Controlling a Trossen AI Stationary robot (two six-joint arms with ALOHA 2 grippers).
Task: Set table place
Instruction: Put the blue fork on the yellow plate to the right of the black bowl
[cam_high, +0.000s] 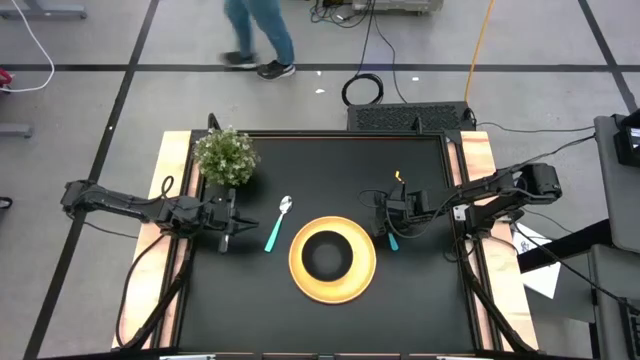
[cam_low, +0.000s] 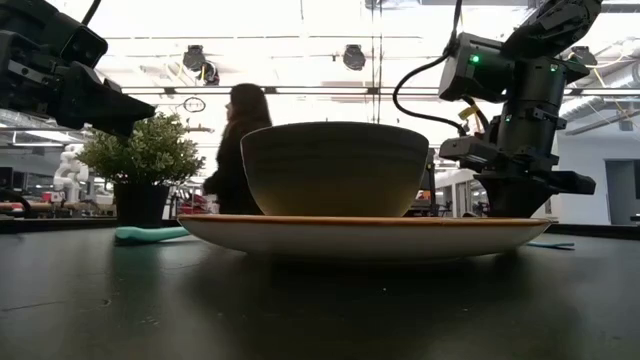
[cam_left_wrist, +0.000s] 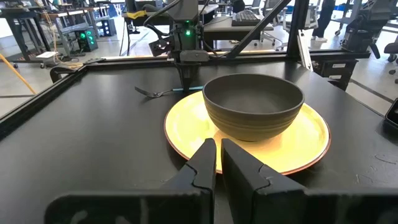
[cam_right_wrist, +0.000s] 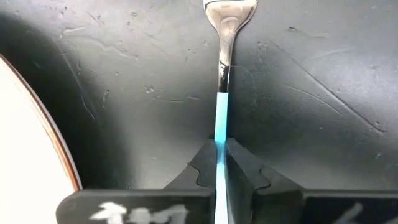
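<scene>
In the lower middle of the high view, the black bowl (cam_high: 325, 257) sits centred on the yellow plate (cam_high: 362, 283) on the table (cam_high: 420, 315). Just right of the plate, the right gripper (cam_right_wrist: 221, 163) pinches the teal handle of the fork (cam_right_wrist: 222, 124) between its 2 fingers, the tines lying on the tabletop. At left, the left gripper (cam_high: 229, 227) waits with its fingers pressed nearly together on nothing. The spoon (cam_high: 276, 225) lies between it and the plate. The potted plant (cam_high: 226, 157) stands farther back, upper left.
</scene>
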